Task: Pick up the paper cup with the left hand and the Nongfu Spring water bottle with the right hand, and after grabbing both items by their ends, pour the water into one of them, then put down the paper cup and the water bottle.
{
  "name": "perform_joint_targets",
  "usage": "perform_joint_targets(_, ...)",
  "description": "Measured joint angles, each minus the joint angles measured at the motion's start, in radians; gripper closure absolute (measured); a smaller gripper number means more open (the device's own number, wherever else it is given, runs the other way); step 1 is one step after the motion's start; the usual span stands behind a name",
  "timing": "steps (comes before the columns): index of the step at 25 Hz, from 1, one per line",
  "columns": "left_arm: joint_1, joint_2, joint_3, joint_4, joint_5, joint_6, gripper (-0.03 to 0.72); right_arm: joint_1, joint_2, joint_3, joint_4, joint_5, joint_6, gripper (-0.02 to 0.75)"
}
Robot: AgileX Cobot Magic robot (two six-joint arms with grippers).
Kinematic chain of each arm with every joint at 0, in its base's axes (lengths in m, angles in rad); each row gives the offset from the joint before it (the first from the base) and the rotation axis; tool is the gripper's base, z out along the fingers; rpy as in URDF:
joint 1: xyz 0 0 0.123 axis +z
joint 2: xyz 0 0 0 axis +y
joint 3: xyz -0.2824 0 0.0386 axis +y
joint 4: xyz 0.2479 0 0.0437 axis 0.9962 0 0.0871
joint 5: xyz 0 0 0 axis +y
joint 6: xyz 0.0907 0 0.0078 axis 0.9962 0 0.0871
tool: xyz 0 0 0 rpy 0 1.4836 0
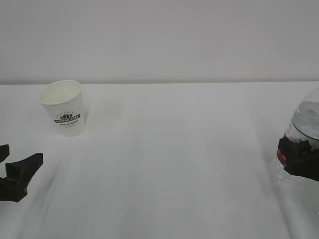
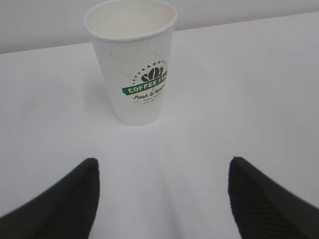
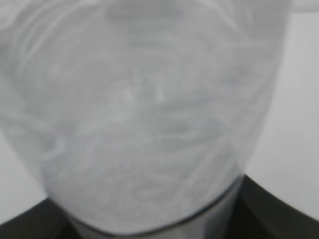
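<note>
Paper cup [image 1: 64,107] stands upright on the table [image 1: 174,164], far-left area, well apart from everything else. Left hand [image 1: 15,169] sits at the left edge, nearer the camera than the cup, fingers [image 2: 70,204] spread and apart from it, cup ahead between their lines. Nongfu Spring water bottle [image 1: 308,119] is at the far right edge, right across the table from the cup, with the right hand [image 1: 299,157] closed around its lower part.

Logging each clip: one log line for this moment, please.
cup: upright on table, untouched | left gripper: open, short of cup | right gripper: around bottle
</note>
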Motion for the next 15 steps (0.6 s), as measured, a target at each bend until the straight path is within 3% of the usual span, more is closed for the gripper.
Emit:
perform_joint_targets(7, 0.000, 0.000, 0.000, 0.000, 0.000, 0.000, 0.105, 0.000, -0.003, 0.030, 0.135, 0.006, -0.018, 0.286)
perform_joint_targets(15, 0.000, 0.000, 0.000, 0.000, 0.000, 0.000, 0.106, 0.000, -0.003, 0.029, 0.148, 0.006, -0.024, 0.286)
